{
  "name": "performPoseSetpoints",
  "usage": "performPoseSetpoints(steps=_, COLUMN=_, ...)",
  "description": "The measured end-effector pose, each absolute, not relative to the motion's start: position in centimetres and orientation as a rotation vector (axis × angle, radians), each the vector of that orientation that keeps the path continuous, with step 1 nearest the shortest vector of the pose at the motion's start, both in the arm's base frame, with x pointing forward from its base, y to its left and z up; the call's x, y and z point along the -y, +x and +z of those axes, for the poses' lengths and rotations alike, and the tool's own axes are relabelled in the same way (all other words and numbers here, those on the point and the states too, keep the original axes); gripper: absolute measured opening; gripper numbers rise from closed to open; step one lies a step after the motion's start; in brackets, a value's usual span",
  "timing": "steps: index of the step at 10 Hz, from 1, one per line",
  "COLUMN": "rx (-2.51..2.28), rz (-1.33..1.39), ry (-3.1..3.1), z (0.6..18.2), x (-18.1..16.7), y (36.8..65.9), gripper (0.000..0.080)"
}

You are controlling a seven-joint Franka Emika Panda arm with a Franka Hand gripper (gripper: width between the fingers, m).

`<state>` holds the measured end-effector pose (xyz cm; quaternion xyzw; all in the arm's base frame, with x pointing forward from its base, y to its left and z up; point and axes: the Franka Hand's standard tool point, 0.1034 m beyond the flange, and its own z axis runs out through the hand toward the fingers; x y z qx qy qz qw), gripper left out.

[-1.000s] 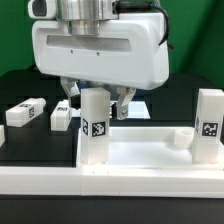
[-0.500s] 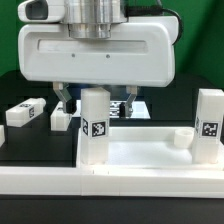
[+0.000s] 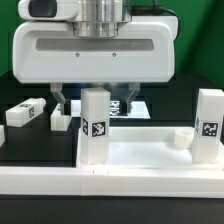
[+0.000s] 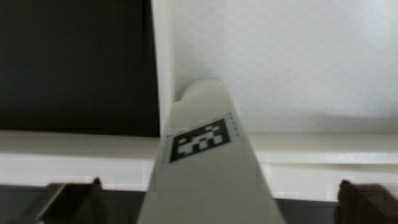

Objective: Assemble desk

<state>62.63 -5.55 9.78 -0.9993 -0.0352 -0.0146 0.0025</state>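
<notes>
In the exterior view, we are looking at the robot's broad white gripper (image 3: 95,104) hanging over the near corner of the white plastic tray-like tabletop (image 3: 150,160). Its two dark fingers (image 3: 63,102) are standing wide apart, released, one on each side of an upright white block leg (image 3: 94,130) and touching neither face of it. This leg is showing a black-and-white square tag (image 3: 98,128) on its front; the pattern is large enough for us to make out.

The tabletop is lying on the black counter (image 3: 30,140) with its raised rim up. Inside it, toward the exterior view's right, a round corner socket (image 3: 180,138) is sitting just beside a second upright white leg (image 3: 209,125), which is also carrying a square tag. We cannot tell whether either leg is seated in a socket.

On the exterior view's left, two more white tagged legs are lying loose on the counter: the longer-looking one (image 3: 27,112) and the nearer one (image 3: 62,117). A long white bar (image 3: 35,180) is running along the front.

In the wrist view, we are looking down the leg (image 4: 210,170), its tag (image 4: 201,142) blurred, with the gripper (image 4: 217,200) open around it. The tabletop (image 4: 285,70) and the counter (image 4: 71,60) are lying beneath.
</notes>
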Motion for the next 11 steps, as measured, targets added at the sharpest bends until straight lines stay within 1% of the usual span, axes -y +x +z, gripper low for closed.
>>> performPoseSetpoints(steps=1, rx=0.174, rz=-0.046, ry=-3.133, z=9.78, x=5.58, y=62.63, gripper=0.0607)
performPoseSetpoints(steps=2, rx=0.294, rz=-0.046, ry=-3.125, z=9.77, x=5.7, y=62.61, gripper=0.047)
performPoseSetpoints(steps=3, rx=0.258, rz=-0.046, ry=-3.127, z=9.77, x=5.68, y=62.61, gripper=0.0335)
performPoseSetpoints(steps=4, rx=0.257, rz=-0.046, ry=-3.127, z=9.77, x=5.69, y=62.61, gripper=0.0335)
performPoseSetpoints(steps=5, rx=0.25, rz=-0.046, ry=-3.128, z=9.77, x=5.69, y=62.61, gripper=0.0288)
performPoseSetpoints(steps=7, rx=0.162, rz=-0.048, ry=-3.128, z=9.77, x=5.73, y=62.61, gripper=0.0288)
performPoseSetpoints(steps=9, rx=-0.228, rz=-0.049, ry=-3.102, z=9.75, x=5.84, y=62.57, gripper=0.0288)
performPoseSetpoints(steps=11, rx=-0.482, rz=-0.039, ry=-3.072, z=9.75, x=5.72, y=62.47, gripper=0.0292)
